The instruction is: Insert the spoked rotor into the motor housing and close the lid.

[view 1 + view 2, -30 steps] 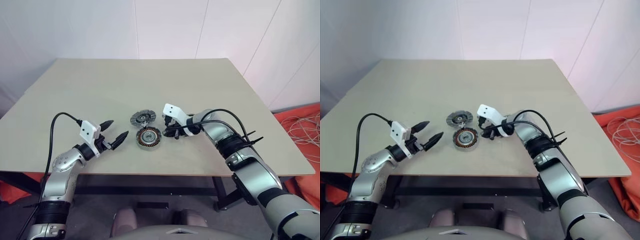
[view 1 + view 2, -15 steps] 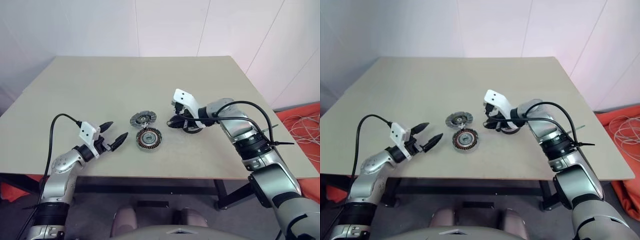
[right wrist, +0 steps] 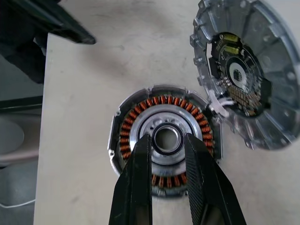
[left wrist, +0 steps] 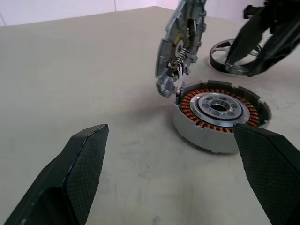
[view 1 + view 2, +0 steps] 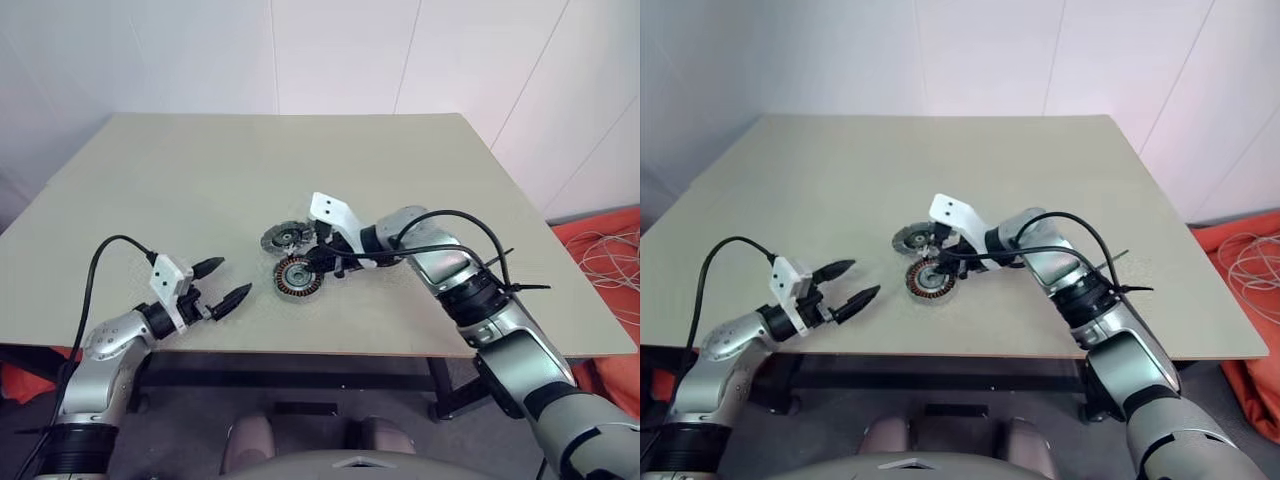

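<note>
The flat dark-rimmed spoked rotor (image 4: 224,68) lay partly hidden behind the right hand (image 3: 167,140); whether they touched was unclear. That hand's fingers stood narrowly apart with nothing between them, poised over the silver centre of the round copper-wound motor housing (image 4: 218,110). The housing sat on the plain beige counter (image 5: 250,160) before white wall panels (image 5: 330,50). An orange cloth (image 5: 600,235) lay on the floor at the right. The ribbed silver-grey lid (image 4: 180,44) stood tilted on edge against the housing. The left hand (image 5: 236,277) gaped wide and empty, apart from both.
</note>
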